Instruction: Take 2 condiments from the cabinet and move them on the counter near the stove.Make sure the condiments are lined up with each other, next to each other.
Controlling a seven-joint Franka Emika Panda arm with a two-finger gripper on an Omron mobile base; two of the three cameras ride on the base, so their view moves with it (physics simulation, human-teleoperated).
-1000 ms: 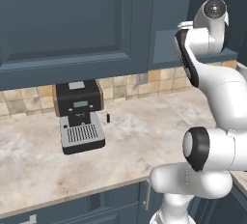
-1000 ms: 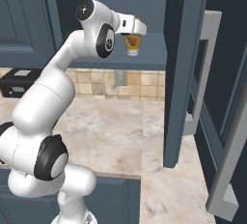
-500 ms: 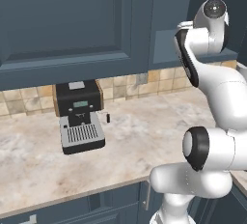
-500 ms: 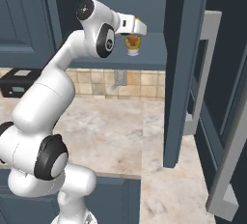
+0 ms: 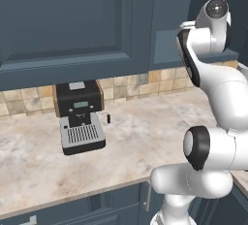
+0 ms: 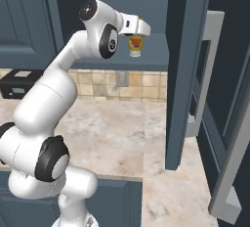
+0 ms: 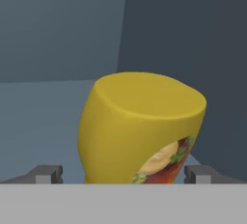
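the white arm is reaching up into the open dark blue cabinet (image 6: 146, 55), and its claw (image 7: 123, 174) is standing wide open with the yellow bottle (image 7: 140, 129) sitting between the two dark finger tips (image 7: 46, 174). in the hand view a gap is showing on each side of the bottle, so the tips are flanking it rather than pressing on it, and whether either tip is touching it cannot be told.

the cabinet is holding the yellow bottle on its slate-blue shelf (image 6: 151, 59), and from the right base view the bottle (image 6: 135, 45) is standing upright towards the shelf's front edge, just under the white hand, its red-orange label facing out. the bottle's top is partly hidden by the hand in that view. the cabinet's door (image 6: 183, 69) is hanging open to the right of the shelf, edge-on to the camera, with a second blue door and its long steel handle (image 6: 207, 74) further right.

below, the beige marbled surface (image 5: 145, 136) is running along the tiled wall. a black and silver coffee machine (image 5: 80, 117) is sitting at the back edge of the surface, against the tiles and under a closed wall cabinet (image 5: 68, 25).
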